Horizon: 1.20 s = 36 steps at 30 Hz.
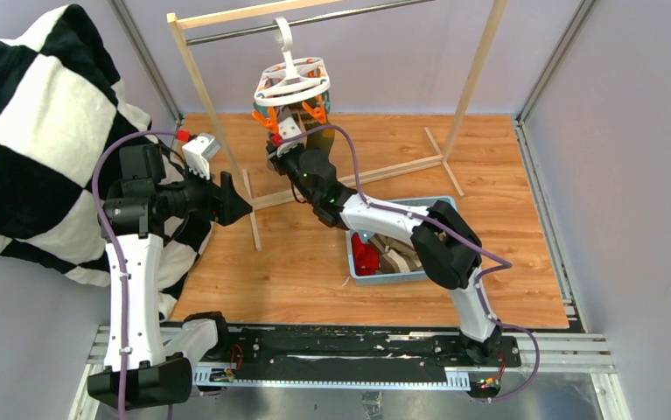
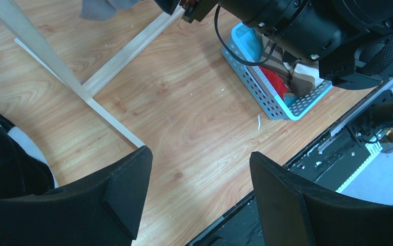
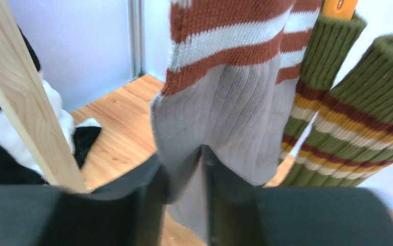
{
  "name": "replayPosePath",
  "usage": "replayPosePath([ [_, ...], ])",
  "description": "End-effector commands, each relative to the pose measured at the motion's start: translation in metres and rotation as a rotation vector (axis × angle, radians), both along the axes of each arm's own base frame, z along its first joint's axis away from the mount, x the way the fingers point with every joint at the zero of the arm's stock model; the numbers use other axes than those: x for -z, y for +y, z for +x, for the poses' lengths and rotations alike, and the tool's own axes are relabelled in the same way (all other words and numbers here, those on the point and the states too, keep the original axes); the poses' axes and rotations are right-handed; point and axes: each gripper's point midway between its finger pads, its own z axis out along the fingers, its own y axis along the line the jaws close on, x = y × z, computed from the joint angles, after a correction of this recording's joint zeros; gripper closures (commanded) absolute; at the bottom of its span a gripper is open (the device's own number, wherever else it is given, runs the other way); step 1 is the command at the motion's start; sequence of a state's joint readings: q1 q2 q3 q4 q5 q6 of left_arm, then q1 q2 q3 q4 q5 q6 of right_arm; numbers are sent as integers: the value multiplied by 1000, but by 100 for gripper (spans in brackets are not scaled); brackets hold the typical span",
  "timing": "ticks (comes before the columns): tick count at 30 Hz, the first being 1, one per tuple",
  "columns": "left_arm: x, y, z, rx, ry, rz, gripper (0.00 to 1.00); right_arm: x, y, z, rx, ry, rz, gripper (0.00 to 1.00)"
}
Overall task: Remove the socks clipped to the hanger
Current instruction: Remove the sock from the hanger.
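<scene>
Hanging by its hook from the rod of the rack (image 1: 199, 87), the hanger (image 1: 293, 86) sits toward the back of the bench (image 1: 297, 262), and I have the right arm reached up under it. My right jaws are closed on the lower part of a grey sock (image 3: 225, 118), with the fabric bunched between the two black fingers. I can't see the clip holding this sock, only an orange clip (image 3: 339, 6) above the olive socks (image 3: 368, 102) just beside it. To do this pull well, I'd draw straight down and slightly toward me in one steady motion. That way the clip should give before the hanger swings or lifts off the rod, since only the hook holds it there. I'd also watch that the olive pair doesn't get dragged along, because they hang touching or nearly touching my sock. The grey sock is a soft ribbed knit with rust and cream bands higher up, so I expect it to stretch before it releases. The olive ones are chunkier rib with yellow and dark red stripes. The hanger is a rigid white plastic double ring. My left jaws are open and empty, off by the rack's left post. The perforated blue basket (image 2: 266, 100) near the right arm holds a red sock (image 2: 281, 82) and brownish ones.
</scene>
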State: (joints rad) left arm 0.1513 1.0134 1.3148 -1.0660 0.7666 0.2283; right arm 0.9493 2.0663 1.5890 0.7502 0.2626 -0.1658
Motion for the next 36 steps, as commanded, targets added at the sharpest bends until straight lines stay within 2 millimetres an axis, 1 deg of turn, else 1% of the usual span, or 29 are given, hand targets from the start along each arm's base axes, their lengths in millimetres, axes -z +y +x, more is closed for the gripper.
replayPosePath([
  [1,-12,1,-7,1,-25,7,24,-32,-1,-5,13,-44,64,81],
  [2,-12,2,-7,0,-28,10,24,-32,-3,-9,-3,-41,64,89],
  [3,-13,2,-7,0,-32,12,24,-34,-4,-14,-20,-41,65,94],
  [4,-14,2,-6,1,-33,11,24,-37,-6,-20,-33,-42,67,98],
  [5,-14,1,-6,1,-31,7,25,-41,-9,-26,-46,-43,71,100],
  [8,-16,-1,-5,9,-23,-12,26,-55,-16,-48,-107,-53,95,100],
  [9,-16,-2,-6,12,-22,-16,26,-67,-19,-59,-134,-63,113,100],
  [14,-17,-2,-7,12,-28,-15,27,-87,-25,-101,-277,-40,149,100],
  [16,-18,-2,-8,10,-31,-15,27,-91,-25,-118,-349,-14,160,100],
  [22,-30,-4,-10,8,-58,-23,27,-99,-12,-174,-640,115,146,100],
  [26,-40,-5,-12,7,-83,-30,27,-103,-11,-208,-797,204,104,100],
  [30,-51,-10,-15,12,-94,-59,28,-114,-12,-240,-948,252,73,100],
  [33,-59,-13,-18,18,-105,-77,28,-129,-19,-263,-1053,245,78,100],
  [36,-65,-16,-22,25,-114,-92,28,-150,-34,-284,-1132,204,97,99],
])
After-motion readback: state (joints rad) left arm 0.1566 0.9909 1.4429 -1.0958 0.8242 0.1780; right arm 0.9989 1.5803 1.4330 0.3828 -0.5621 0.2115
